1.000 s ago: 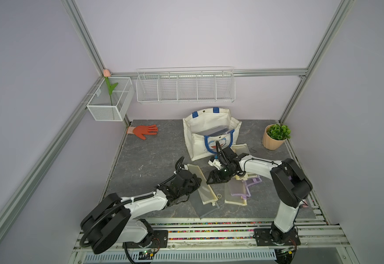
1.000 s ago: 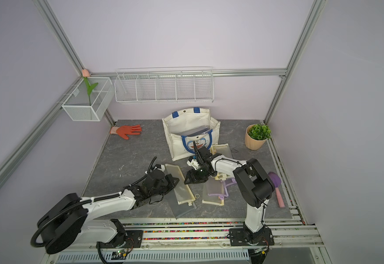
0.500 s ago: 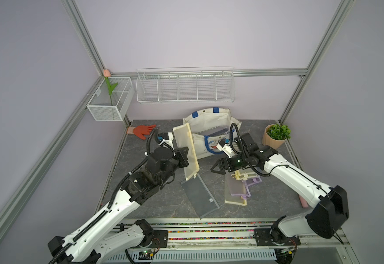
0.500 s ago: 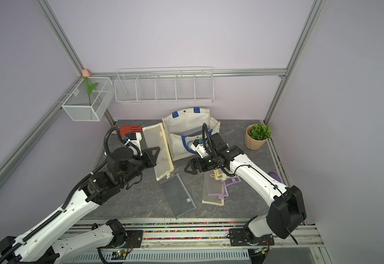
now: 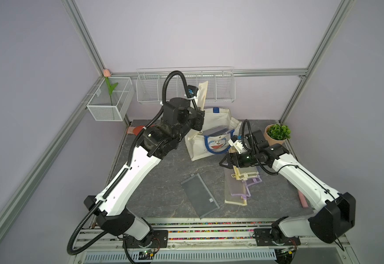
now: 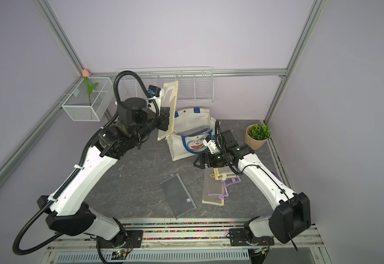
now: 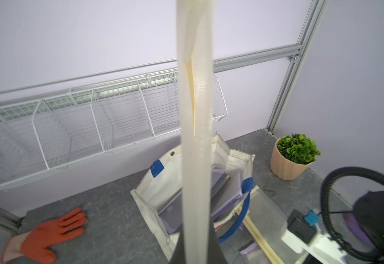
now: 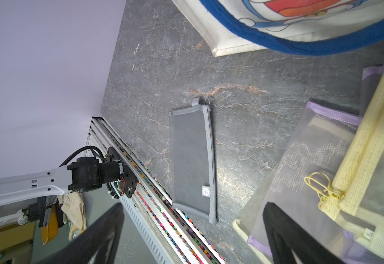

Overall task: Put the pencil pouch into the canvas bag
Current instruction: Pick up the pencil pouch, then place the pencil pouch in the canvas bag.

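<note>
My left gripper [image 5: 198, 120] [image 6: 166, 120] [image 7: 195, 253] is shut on the middle of the long side of a cream-yellow mesh pencil pouch [image 5: 202, 96] [image 6: 170, 107] [image 7: 195, 137]. The pouch stands upright in the air, over the left rim of the canvas bag [image 5: 198, 148] [image 6: 178, 150] [image 7: 145, 205]. The bag stands open at the back of the table, with purple and grey pouches [image 7: 220, 182] lying inside it. To the bag's right and in front of it, my right gripper [image 5: 224, 163] [image 6: 198, 162] [image 8: 193, 205] hovers low, open and holding nothing.
A grey pouch [image 5: 200, 196] [image 8: 191, 160] lies flat on the table near the front. A pile of yellow and purple mesh pouches [image 5: 239, 185] [image 8: 323, 160] lies under my right wrist. A potted plant [image 5: 276, 134], an orange glove [image 7: 49, 233], a wire rack [image 5: 184, 86] and a mesh basket [image 5: 110, 100] line the back.
My left arm has lifted the cream-yellow pouch from the table up over the bag. The right gripper has opened and drawn back to the right.
</note>
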Tool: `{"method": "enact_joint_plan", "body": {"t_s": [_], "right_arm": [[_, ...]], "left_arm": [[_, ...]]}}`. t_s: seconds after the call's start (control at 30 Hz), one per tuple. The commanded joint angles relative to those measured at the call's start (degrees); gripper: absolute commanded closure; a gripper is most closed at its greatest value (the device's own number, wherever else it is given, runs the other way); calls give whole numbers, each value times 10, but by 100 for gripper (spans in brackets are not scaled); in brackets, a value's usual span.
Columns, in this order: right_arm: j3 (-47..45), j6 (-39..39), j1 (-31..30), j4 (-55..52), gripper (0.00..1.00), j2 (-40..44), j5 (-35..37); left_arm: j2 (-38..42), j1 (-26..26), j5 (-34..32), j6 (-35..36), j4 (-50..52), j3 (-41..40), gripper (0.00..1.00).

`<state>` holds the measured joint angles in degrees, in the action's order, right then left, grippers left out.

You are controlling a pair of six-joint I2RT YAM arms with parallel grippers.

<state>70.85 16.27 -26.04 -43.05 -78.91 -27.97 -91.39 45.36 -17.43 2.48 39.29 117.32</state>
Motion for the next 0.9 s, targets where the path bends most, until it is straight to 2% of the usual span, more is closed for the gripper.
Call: {"method": "enact_joint_plan", "body": {"t_s": [0.0, 0.13, 0.23, 0.3, 0.57, 0.87], "right_arm": [[-6, -2, 7, -18, 2, 28, 6], [-4, -7, 11, -32, 1, 39, 12], [0, -9, 14, -38, 2, 42, 13], [3, -9, 16, -40, 2, 41, 13], [4, -11, 22, -34, 2, 26, 5], [-5, -10, 36, -27, 2, 27, -1]], "left_arm": [[-77, -3, -23, 144, 41, 85, 100], [-164, 8, -78, 263, 28, 160, 100], [-210, 17, -132, 326, -29, 161, 100], [-231, 13, -131, 353, -60, 146, 100], [-286, -17, -70, 334, -66, 121, 100], [-334, -38, -46, 344, -55, 116, 100]]}}
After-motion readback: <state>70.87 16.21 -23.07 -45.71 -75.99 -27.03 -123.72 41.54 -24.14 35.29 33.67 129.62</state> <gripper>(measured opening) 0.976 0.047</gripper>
